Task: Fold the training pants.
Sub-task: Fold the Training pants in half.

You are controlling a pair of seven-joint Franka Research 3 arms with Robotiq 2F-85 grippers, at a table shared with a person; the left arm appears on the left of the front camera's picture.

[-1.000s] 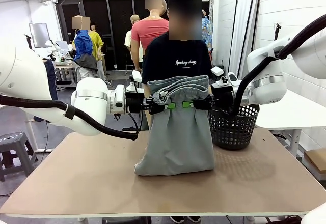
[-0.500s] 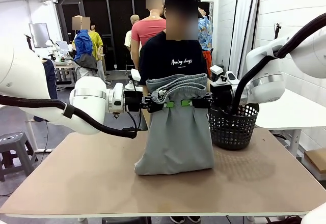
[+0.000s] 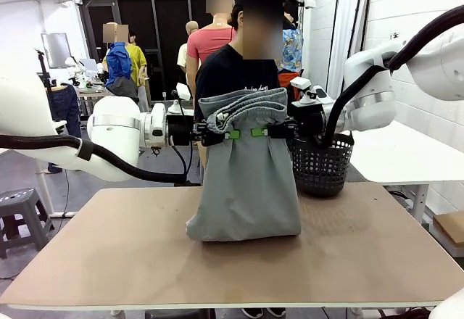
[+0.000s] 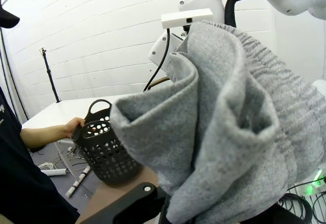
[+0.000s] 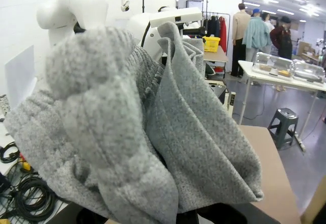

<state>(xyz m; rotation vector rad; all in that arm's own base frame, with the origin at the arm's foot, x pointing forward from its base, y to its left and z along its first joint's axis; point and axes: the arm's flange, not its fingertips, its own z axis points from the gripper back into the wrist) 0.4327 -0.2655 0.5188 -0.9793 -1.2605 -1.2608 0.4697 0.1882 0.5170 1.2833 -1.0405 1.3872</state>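
The training pants [image 3: 246,181] are held upright above the worktop [image 3: 145,254], lower fold resting on it, clamped near the waistband by the left gripper [image 3: 226,134] and right gripper [image 3: 264,132]. Beyond, a black basket [image 3: 321,165] is held by a person's hand [image 4: 74,127].

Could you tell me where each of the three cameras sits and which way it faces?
Front view: fixed between the arms, facing the person across the table; both arms hold up the training pants, left claw, right claw.
Left wrist view: on that arm, facing the pants and basket.
Right wrist view: on that arm, facing the pants' bunched cloth.
Shared: the pants; front and left wrist, the basket.
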